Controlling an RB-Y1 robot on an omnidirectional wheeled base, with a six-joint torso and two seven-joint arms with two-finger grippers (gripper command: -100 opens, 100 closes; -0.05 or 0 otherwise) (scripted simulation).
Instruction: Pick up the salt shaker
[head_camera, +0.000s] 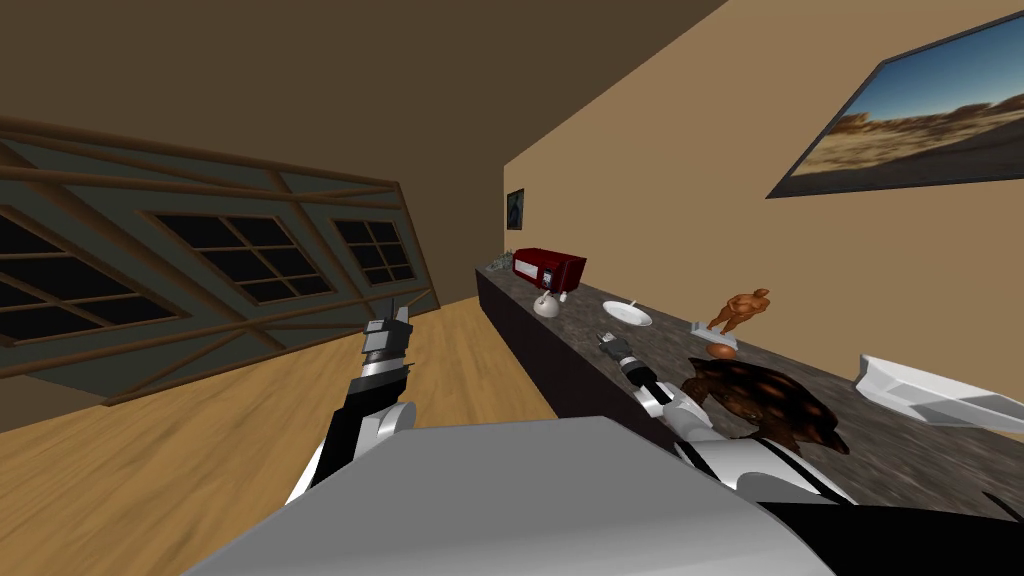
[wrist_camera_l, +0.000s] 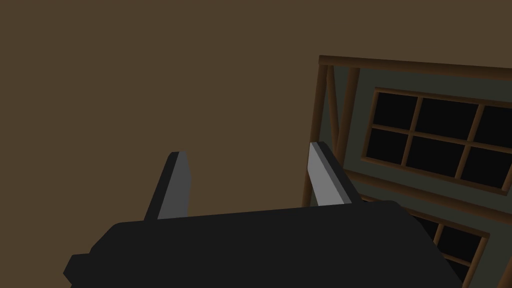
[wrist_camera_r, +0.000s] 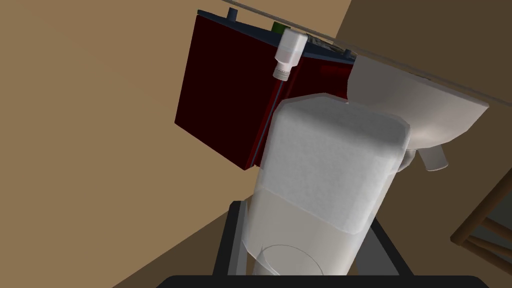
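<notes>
one salt shaker, a frosted, translucent white block with rounded corners, is pinched at its sides by the right gripper above the dark speckled counter. its long axis runs out along the fingers toward one dark red box, one smaller white shaker and one white teapot. the left gripper is spread, holding nothing.

No writing to read
Nothing legible on the salt shaker; none on the red appliance either
</notes>
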